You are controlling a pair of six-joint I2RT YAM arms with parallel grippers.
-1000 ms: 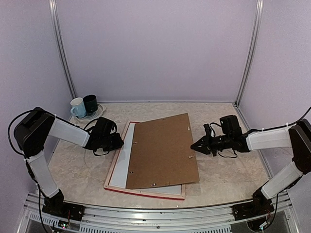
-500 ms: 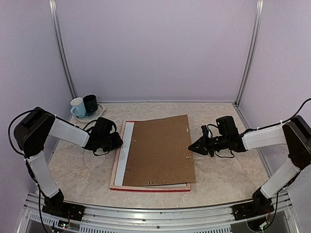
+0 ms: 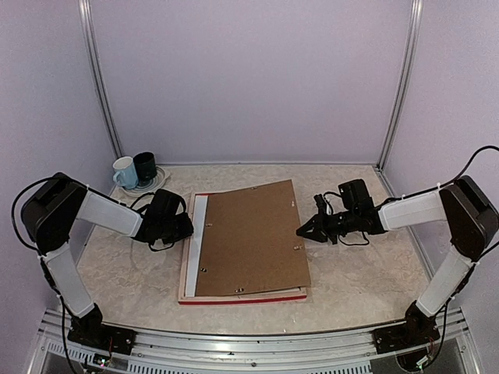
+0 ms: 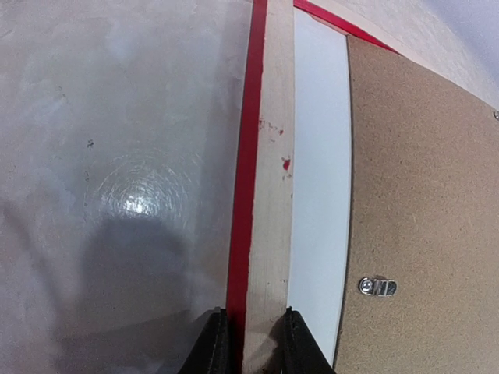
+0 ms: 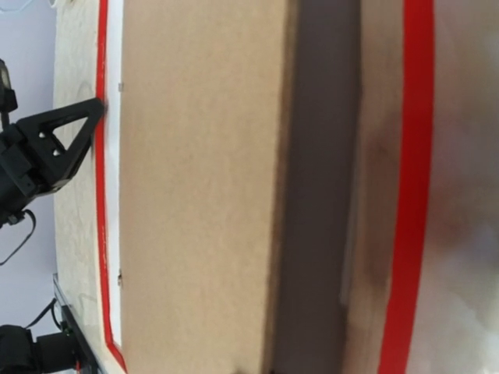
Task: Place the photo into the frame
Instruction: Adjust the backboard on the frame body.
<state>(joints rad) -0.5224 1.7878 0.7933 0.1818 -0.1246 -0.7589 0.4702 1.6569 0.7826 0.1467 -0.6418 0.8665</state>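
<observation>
Evidently the work had reached the closing-up stage. The frame point(image 3: 242, 299) lay face down in the middle of the table point(image 3: 359, 288). The photo point(image 3: 201, 234) sat inside it with its plain white back up, showing only as a narrow strip along the left side. The brown backing board point(image 3: 249, 238) rested on top, slightly skewed and too far to the right. It covered the frame's right rail instead of lying within the recess.

The left arm point(image 3: 109, 212) reached in low from the left, forearm nearly level. The left jaws, only narrowly parted, were clamped across the frame's pale wooden left rail point(image 4: 269, 195), one finger point(image 4: 212, 343) on the outer red edge and the other on the inner side. That looked like a steadying hold.

The right arm point(image 3: 409, 210) stretched in from the opposite side, also low and nearly flat. The right jaws were pinched almost together with the board's right edge between them. Their tip held that edge about midway along it.

The next move probably called for a leftward push on that edge, squaring the board until it dropped over the white strip. The left hold would need to stop the frame sliding.

Two mugs point(image 3: 134, 171) stood close together at the far left corner.
</observation>
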